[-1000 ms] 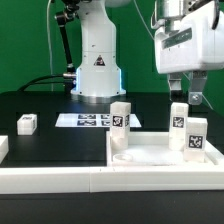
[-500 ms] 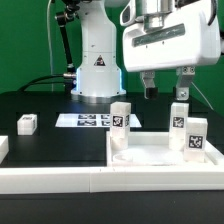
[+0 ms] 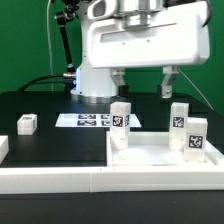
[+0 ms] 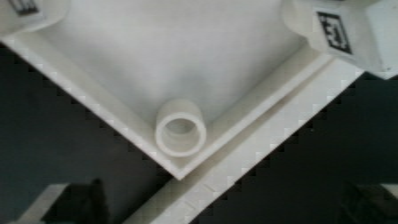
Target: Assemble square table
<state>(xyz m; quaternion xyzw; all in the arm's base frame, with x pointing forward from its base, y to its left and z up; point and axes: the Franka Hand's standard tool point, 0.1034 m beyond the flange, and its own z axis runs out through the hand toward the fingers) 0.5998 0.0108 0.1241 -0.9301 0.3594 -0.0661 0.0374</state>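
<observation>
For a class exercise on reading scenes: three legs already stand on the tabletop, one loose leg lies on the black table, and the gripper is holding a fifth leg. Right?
Wrong on the gripper: the exterior view shows it open and empty above the tabletop. The rest stands.

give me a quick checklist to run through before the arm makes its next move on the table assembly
1. Hand empty: ok, nothing shows between the fingers in either view.
2. Hand open: ok, the fingers stand apart above the legs.
3. Tabletop seated against the rail: ok, in the exterior view it sits in the corner, edges flush with the rail.
4. Legs standing on the tabletop: ok for three, one at the exterior view's left and two at its right, all upright.
5. Fourth leg: not ok, it lies loose on the black table, off the tabletop.
6. Corner socket free: ok, the wrist view shows it open and empty.
</observation>
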